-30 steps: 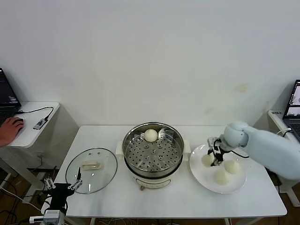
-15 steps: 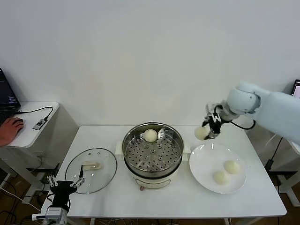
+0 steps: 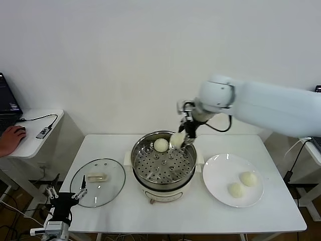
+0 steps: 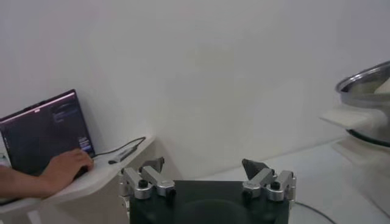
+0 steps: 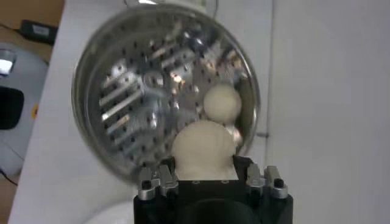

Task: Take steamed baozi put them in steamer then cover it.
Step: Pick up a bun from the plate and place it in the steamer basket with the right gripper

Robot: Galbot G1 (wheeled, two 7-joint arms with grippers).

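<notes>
My right gripper [image 3: 183, 136] is shut on a cream-white baozi [image 3: 177, 140] and holds it over the far right rim of the steel steamer [image 3: 163, 161]. The right wrist view shows that baozi [image 5: 203, 150] between the fingers, above the perforated tray [image 5: 140, 97]. One baozi [image 3: 161, 145] lies in the steamer at the back, also seen in the wrist view [image 5: 222, 102]. Two baozi [image 3: 248, 178] [image 3: 235, 190] lie on the white plate [image 3: 218, 173] at the right. The glass cover [image 3: 98, 182] lies flat on the table, left of the steamer. My left gripper [image 4: 204, 172] is open, parked well above the table top by the table's front left corner.
A side table [image 3: 31, 131] at the far left holds a laptop [image 4: 42, 131], a cable and a person's hand [image 3: 9, 139]. The steamer's rim [image 4: 364, 80] shows at the edge of the left wrist view. A white wall stands behind the table.
My right gripper took a baozi off the plate, lifted it and carried it left to above the steamer's rim. Two baozi are left on the plate. The left arm stays parked.
</notes>
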